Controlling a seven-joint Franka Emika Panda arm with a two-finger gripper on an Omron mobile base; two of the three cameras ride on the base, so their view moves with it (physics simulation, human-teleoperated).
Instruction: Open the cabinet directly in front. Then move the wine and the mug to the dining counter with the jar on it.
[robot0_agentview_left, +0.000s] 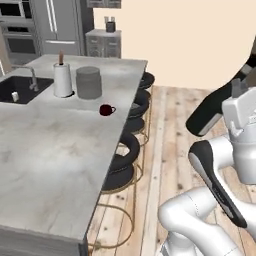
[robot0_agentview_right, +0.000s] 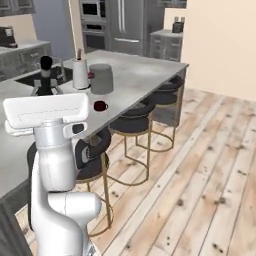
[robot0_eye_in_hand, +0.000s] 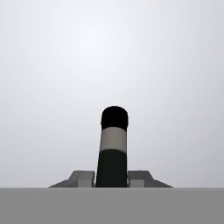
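- The hand (robot0_eye_in_hand: 112, 175) is clenched on the wine (robot0_eye_in_hand: 113, 148); in the hand view the bottle rises straight up between the two fingertips (robot0_eye_in_hand: 83, 177), with its whitish band and dark cap against plain grey.
- In the right base view the wine's dark neck and cap (robot0_agentview_right: 45, 75) stick up above the white wrist block, over the near part of the bench (robot0_agentview_right: 145, 75). The bottle is carried, not yet set down.
- The mug (robot0_agentview_left: 106, 110) already stands on the bench, just in front of the jar (robot0_agentview_left: 89, 82), which stands beside a white paper-towel roll (robot0_agentview_left: 63, 80). The sink (robot0_agentview_left: 20, 90) lies to their left.
- Risk: the grip sits high on a tall, slim bottle, so a quick swing or sudden stop could tip it in the fingers, or let it slip.
- Risk: if the bottle comes down tilted, or lands on the bench edge above the stools (robot0_agentview_left: 125, 160), it could topple onto the floor.
- Risk: lowering too close to the mug or jar could knock the mug over; a bare patch of marble near them looks safer.
- Risk: releasing before the base touches the bench would drop the bottle; how high it hangs I cannot tell.
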